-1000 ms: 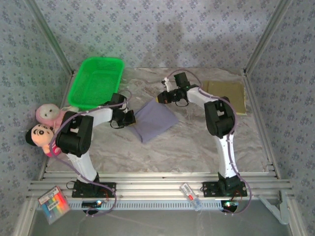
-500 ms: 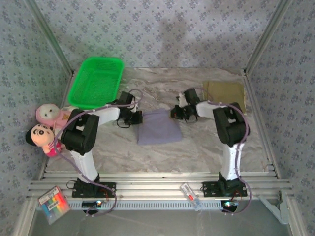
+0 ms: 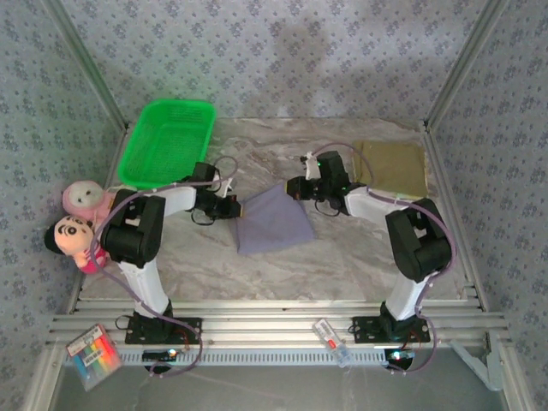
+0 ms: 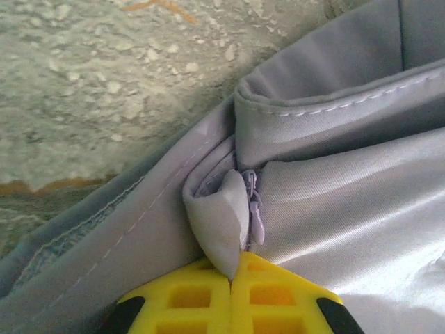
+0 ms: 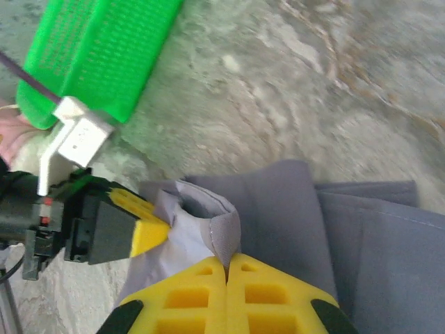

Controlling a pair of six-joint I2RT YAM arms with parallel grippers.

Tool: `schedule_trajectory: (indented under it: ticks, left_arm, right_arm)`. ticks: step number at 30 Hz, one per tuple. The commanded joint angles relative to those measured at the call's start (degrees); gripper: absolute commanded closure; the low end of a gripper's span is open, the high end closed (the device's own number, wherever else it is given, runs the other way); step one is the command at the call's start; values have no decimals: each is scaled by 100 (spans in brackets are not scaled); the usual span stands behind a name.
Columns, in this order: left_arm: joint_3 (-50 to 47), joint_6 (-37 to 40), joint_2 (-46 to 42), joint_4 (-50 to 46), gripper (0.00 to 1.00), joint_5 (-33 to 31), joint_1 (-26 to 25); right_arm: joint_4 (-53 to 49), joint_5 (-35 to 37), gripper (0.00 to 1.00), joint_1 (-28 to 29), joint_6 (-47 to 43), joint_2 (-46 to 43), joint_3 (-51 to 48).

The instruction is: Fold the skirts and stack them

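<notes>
The lavender-grey skirt [image 3: 274, 221] lies folded mid-table. My left gripper [image 3: 239, 206] is shut on its left corner, pinching a fold of cloth beside the zipper [image 4: 252, 209]. At the skirt's upper right corner my right gripper [image 3: 291, 187] is shut on a raised fold of the skirt [image 5: 221, 229]. The left gripper's yellow fingers [image 5: 142, 224] show in the right wrist view, clamped on the same cloth [image 5: 278, 223]. An olive-khaki skirt [image 3: 394, 169] lies folded flat at the back right.
A green plastic basket [image 3: 168, 142] stands at the back left, also seen in the right wrist view as the basket [image 5: 90, 49]. Two plush dolls [image 3: 77, 218] lean at the left table edge. Metal frame posts rise at both back corners.
The right gripper has moved left and back, carrying the skirt's upper right corner. The left gripper drew slightly left. The skirt's top edge now slants up toward the right gripper.
</notes>
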Motion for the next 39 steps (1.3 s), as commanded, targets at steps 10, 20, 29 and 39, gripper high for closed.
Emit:
schedule_trajectory:
  ticks: [10,20,29,39]
  left_arm:
    - [-378,247,-94,174,100,154,65]
    - [-307,259,-88,129,100,185,90]
    - [-12,-322,-1372,-107,73,94,102]
    - [762,-1417,-1511,-500,57,-630,-1147]
  right_arm:
    - [424,-1182,100,-241,-325,1360,1313]
    - [-1558,-645,100,-186,-540,2362,2341]
    - [-1979,-204,100,-134,-280,2757,2620]
    - [-1863,-59,100,-85,-149,2688,2488]
